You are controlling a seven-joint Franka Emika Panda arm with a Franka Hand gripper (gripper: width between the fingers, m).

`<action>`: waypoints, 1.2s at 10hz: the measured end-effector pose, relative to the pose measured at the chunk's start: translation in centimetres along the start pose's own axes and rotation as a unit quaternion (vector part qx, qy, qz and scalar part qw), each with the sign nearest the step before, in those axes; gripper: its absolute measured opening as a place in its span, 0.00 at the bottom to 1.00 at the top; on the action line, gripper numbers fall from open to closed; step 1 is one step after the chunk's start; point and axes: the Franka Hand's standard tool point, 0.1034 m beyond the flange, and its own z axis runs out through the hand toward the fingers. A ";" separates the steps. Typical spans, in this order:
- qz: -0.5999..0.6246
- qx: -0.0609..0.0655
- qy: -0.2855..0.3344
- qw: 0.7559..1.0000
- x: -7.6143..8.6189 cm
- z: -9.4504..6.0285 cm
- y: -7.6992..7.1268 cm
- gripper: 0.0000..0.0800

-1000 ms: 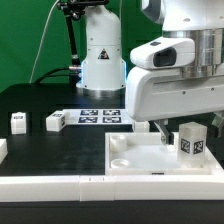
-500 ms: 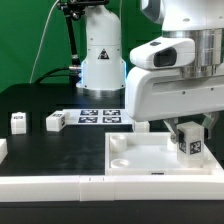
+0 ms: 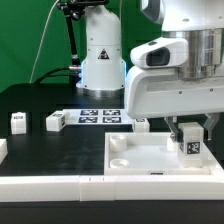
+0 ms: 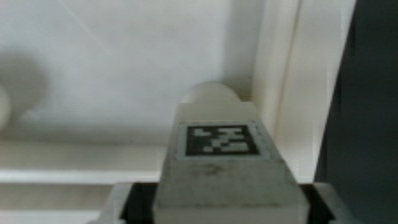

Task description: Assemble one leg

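My gripper (image 3: 190,133) is shut on a leg (image 3: 192,145), a small white block with a black-and-white tag, and holds it upright over the large white panel (image 3: 150,158) near the corner on the exterior view's right. In the wrist view the leg (image 4: 221,150) fills the space between my fingers, its rounded tip pointing at the panel's surface (image 4: 89,110) beside the raised rim. I cannot tell whether the leg touches the panel. Two more legs (image 3: 18,120) (image 3: 55,121) lie on the black table at the exterior view's left.
The marker board (image 3: 100,116) lies flat behind the panel, in front of the robot's base (image 3: 102,60). A round socket (image 3: 120,143) shows at the panel's near-left corner. A white rail (image 3: 60,185) runs along the table's front edge.
My gripper has closed on the leg.
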 end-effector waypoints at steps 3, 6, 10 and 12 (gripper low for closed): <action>0.183 0.005 -0.001 0.983 0.0 0.0 0.1 0.36; 0.357 0.011 -0.002 0.934 0.0 0.0 0.1 0.36; 0.495 0.014 -0.005 0.869 0.0 0.0 0.0 0.36; 0.499 0.014 -0.006 0.867 0.0 0.1 -0.1 0.47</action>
